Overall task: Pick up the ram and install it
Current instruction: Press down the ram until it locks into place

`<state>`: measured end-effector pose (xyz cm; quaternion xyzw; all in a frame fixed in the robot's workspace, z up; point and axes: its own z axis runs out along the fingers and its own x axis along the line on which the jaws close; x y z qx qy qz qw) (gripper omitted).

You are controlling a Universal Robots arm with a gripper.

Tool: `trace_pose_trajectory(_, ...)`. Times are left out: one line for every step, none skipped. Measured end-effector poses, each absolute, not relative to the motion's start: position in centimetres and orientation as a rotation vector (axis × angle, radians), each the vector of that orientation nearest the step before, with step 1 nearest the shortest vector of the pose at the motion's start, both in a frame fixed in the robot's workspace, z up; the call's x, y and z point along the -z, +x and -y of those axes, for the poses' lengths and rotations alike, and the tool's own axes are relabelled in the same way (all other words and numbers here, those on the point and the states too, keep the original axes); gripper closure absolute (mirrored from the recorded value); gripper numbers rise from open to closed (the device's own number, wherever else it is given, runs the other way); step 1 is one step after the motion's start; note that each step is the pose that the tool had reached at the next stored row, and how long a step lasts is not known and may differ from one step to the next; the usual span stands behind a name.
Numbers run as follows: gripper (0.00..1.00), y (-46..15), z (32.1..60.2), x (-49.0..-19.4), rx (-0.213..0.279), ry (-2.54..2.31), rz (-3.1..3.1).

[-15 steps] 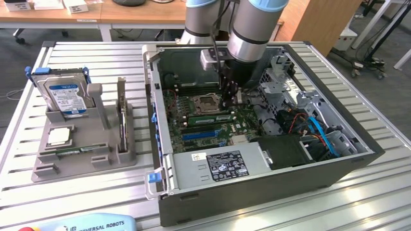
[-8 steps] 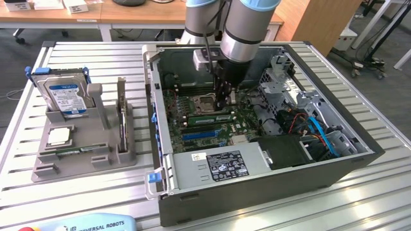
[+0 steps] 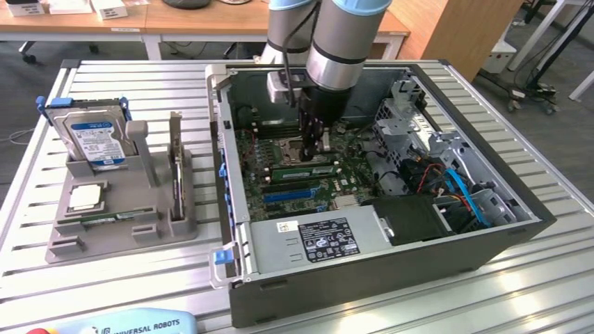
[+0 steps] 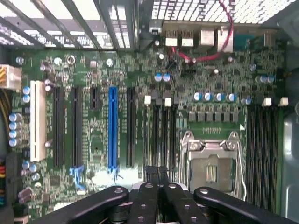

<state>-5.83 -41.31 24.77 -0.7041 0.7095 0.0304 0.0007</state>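
Note:
A long green ram stick stands on edge in a slot of the motherboard inside the open computer case. My gripper hangs straight down into the case, its tips right beside that stick; whether they touch it I cannot tell. In the wrist view my gripper is shut, its black fingers pressed together over the row of dark memory slots, with nothing visible between them. A second green stick lies in the grey holder outside the case.
The holder also carries a silver hard drive with a blue label, a small square processor chip and an upright card. Around my gripper are the processor socket, a blue slot, the drive cage and cables.

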Motion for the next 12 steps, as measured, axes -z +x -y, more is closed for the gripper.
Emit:
trace_pose_trajectory(0.9, -6.1, 41.3, -24.8, -0.095, -2.211, -2.228)
trace_pose_trajectory(0.9, -6.3, 41.3, -24.8, -0.095, -2.211, -2.228)
trace_pose_trajectory(0.9, -6.5, 41.3, -24.8, -0.096, -2.211, -2.228)
trace_pose_trajectory(0.9, -6.7, 41.3, -24.7, -0.096, -2.211, -2.228)
trace_pose_trajectory(0.9, -6.9, 41.3, -24.7, -0.096, -2.211, -2.228)
trace_pose_trajectory(0.9, -7.1, 41.3, -24.7, -0.096, -2.211, -2.228)
trace_pose_trajectory(0.9, -7.3, 41.3, -24.7, -0.096, -2.211, -2.228)
trace_pose_trajectory(0.9, -7.4, 41.3, -24.7, -0.096, -2.211, -2.228)
trace_pose_trajectory(0.9, -7.5, 41.3, -24.7, -0.095, -2.211, -2.228)
trace_pose_trajectory(0.9, -7.6, 41.3, -24.7, -0.096, -2.211, -2.228)
trace_pose_trajectory(0.9, -7.6, 41.3, -24.7, -0.095, -2.211, -2.228)
trace_pose_trajectory(0.9, -7.6, 41.3, -24.7, -0.095, -2.211, -2.228)
